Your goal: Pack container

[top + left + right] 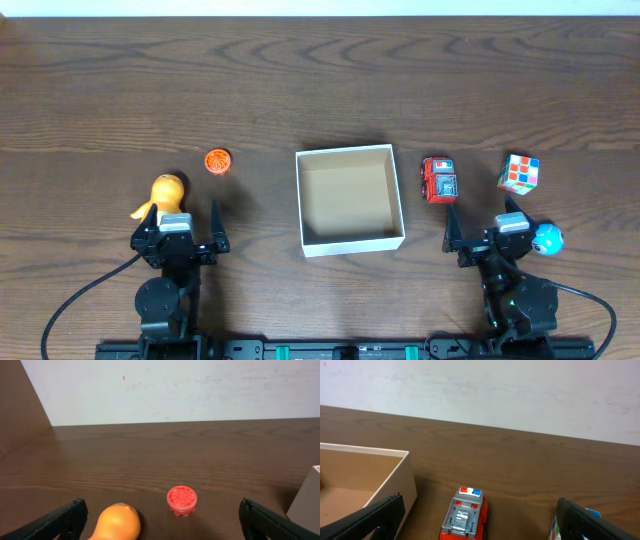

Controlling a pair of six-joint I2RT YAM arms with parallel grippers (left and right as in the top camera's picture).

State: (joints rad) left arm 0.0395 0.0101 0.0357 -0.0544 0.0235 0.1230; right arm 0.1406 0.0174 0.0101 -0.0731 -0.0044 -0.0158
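Note:
The container, a shallow square cardboard box with white walls and a tan inside, sits mid-table and is empty; its corner shows in the right wrist view. My left gripper is open and empty, just behind an orange pear-shaped toy and a red round disc; both show in the left wrist view, the toy and the disc. My right gripper is open and empty behind a red and grey toy truck, which lies between its fingers in the right wrist view.
A multicoloured puzzle cube lies right of the truck. A blue ball lies beside my right wrist. A white wall rises behind the table's far edge.

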